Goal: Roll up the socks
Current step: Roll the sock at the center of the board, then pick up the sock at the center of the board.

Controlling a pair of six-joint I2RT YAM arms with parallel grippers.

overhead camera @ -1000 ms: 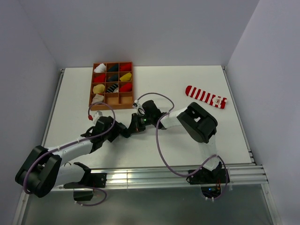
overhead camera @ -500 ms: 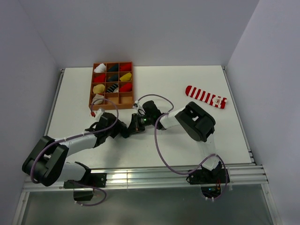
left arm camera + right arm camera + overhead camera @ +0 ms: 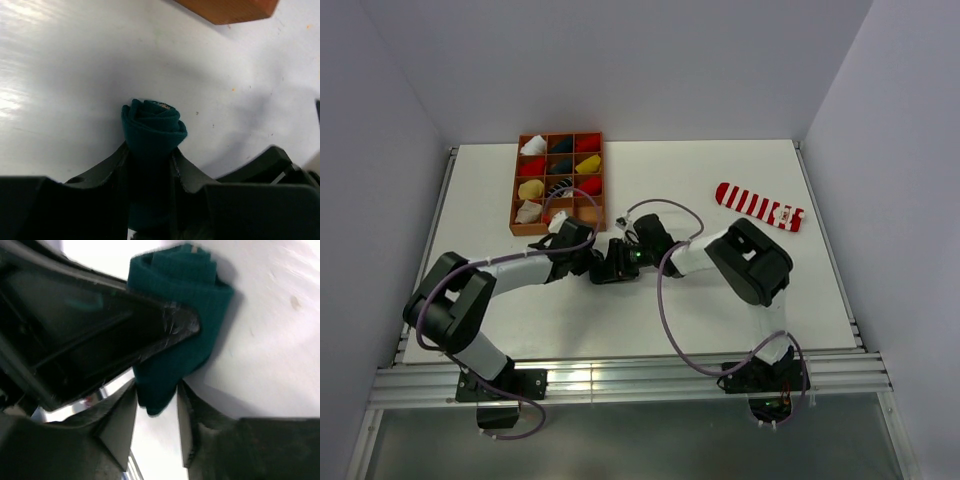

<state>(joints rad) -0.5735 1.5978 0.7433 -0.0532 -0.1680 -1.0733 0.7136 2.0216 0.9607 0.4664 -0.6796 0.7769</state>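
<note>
Done rolling the green sock (image 3: 152,122): wound up tight like a little snail. Found near the middle of the table (image 3: 720,170), close to the front of the tray (image 3: 517,190), between both grippers. Pinched from both sides by the left gripper (image 3: 150,152). Tucked inside the right gripper (image 3: 156,390) too, but cannot tell if squeezed there. Lies longways along the left gripper, swirl end poking out toward the tray. Not yet rolled: the striped sock (image 3: 759,206), flat on the right, lying longways left to right.
</note>
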